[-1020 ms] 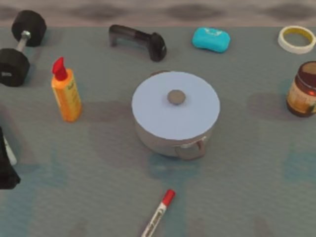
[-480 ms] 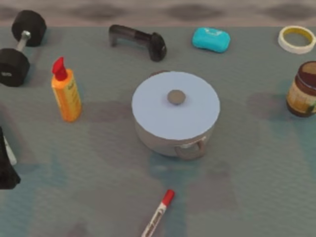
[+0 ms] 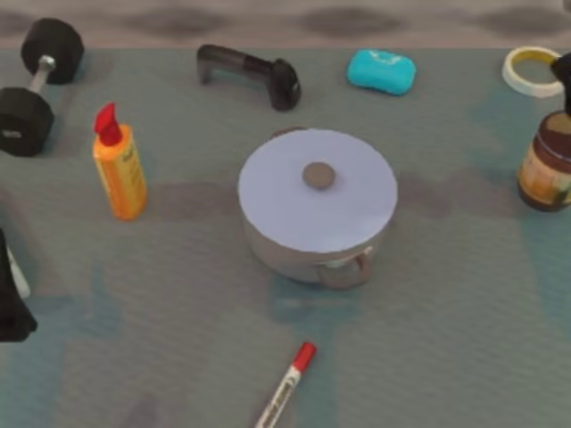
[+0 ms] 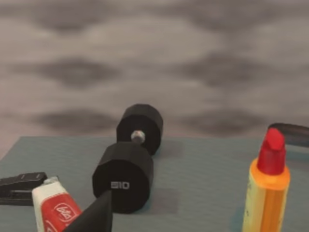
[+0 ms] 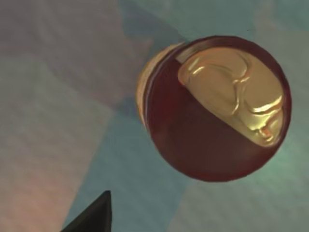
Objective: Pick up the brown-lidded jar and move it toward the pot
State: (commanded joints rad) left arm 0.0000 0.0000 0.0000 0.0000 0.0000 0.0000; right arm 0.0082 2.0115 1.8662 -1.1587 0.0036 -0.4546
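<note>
The brown-lidded jar (image 3: 546, 160) stands upright at the table's right edge, with a yellow-orange label band. The right wrist view looks down on its dark lid (image 5: 217, 108) from above. The grey pot (image 3: 317, 203) with its pale blue lid sits in the middle of the table, well left of the jar. My right gripper (image 3: 563, 69) shows only as a dark tip at the right edge, just behind the jar and apart from it. One dark fingertip (image 5: 99, 212) shows off to one side with nothing beside it. My left gripper (image 3: 11, 299) is parked at the left edge.
An orange squeeze bottle (image 3: 119, 165) and a black dumbbell (image 3: 31, 85) stand at the left. A black scanner (image 3: 254, 76), a teal soap bar (image 3: 382, 70) and a tape ring (image 3: 533, 70) lie along the back. A red-capped marker (image 3: 287, 383) lies in front of the pot.
My right arm has come into the top view at the right edge, behind the jar. The jar and the pot have not moved.
</note>
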